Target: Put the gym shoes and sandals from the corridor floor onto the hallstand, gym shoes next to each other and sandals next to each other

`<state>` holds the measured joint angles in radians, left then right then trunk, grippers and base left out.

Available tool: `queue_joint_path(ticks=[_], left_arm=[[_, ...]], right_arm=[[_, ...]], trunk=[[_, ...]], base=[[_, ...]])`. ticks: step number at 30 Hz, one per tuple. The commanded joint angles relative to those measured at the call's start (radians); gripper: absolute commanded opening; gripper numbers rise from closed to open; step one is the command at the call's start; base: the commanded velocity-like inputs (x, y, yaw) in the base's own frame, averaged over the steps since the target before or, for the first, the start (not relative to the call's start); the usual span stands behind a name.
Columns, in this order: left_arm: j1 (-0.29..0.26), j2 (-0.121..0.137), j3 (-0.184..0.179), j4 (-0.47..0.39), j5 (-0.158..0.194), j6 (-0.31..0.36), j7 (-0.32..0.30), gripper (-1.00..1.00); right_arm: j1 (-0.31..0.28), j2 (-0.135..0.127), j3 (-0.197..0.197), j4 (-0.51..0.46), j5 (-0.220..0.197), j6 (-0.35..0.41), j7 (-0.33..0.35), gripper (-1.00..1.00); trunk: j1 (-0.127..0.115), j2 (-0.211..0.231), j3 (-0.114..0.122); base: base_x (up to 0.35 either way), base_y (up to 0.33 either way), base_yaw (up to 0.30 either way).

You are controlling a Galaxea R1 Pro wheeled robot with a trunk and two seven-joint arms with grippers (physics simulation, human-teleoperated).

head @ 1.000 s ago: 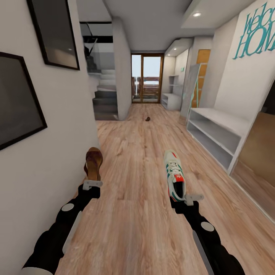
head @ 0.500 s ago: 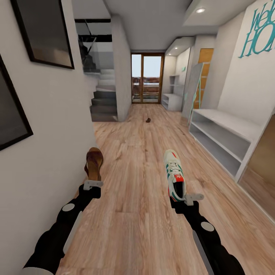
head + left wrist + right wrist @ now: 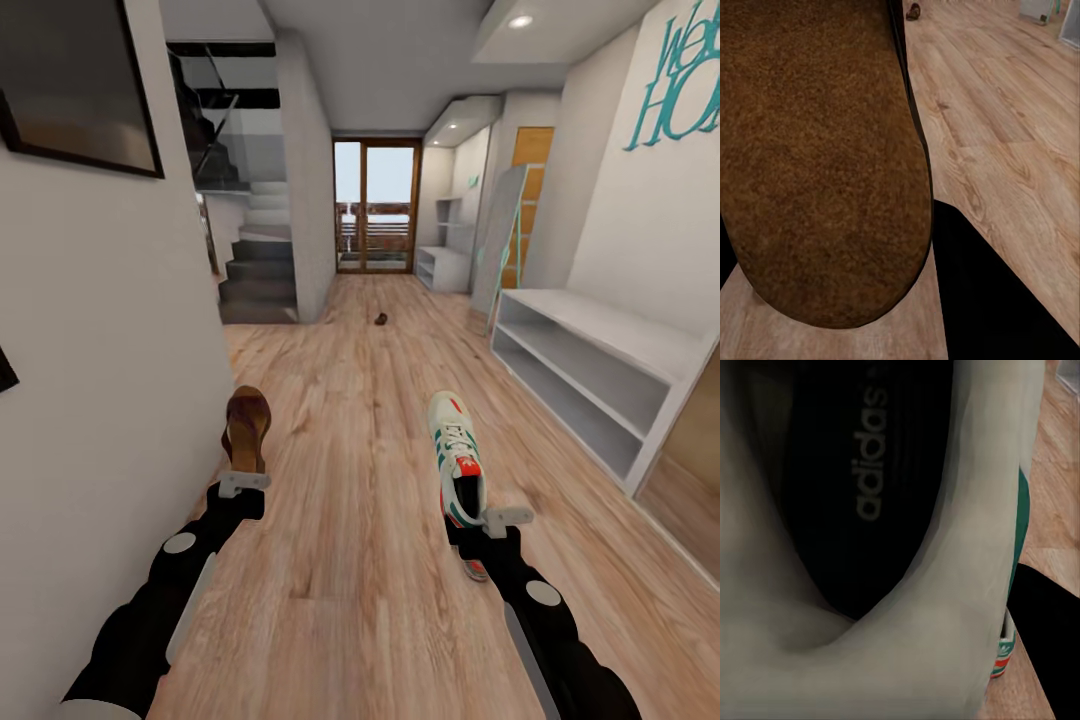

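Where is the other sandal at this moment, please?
In the head view, the second sandal lies far down the corridor floor, near the glass door and left of the white rack.

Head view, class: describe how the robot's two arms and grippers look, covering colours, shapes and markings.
Both arms are glossy black and rounded, each with a grey disc at a joint and a pale grey strip. The left gripper and right gripper are light grey, blocky brackets.

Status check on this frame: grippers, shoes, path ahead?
Left gripper shut on sandal. Right gripper shut on gym shoe. Second sandal on corridor floor ahead. White rack at right.
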<state>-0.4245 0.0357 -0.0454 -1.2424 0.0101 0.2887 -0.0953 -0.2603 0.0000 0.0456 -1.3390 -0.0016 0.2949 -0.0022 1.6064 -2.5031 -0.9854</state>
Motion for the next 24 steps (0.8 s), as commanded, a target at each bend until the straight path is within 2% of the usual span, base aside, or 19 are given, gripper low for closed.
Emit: queue_joint_path(ticks=[1,24], left_arm=[[0.0,0.001,-0.001,-0.002,-0.002,0.006,-0.003,-1.0],[0.0,-0.001,-0.002,-0.002,-0.002,0.006,-0.003,-1.0]], right_arm=[[0.0,0.0,0.0,-0.002,0.0,0.006,-0.001,-1.0],[0.0,0.0,0.0,-0.002,0.0,0.006,-0.001,-1.0]], trunk=[[0.0,0.0,-0.001],[0.0,0.0,-0.001]], base=[[0.345,0.059,-0.02],[0.302,0.167,-0.001]])
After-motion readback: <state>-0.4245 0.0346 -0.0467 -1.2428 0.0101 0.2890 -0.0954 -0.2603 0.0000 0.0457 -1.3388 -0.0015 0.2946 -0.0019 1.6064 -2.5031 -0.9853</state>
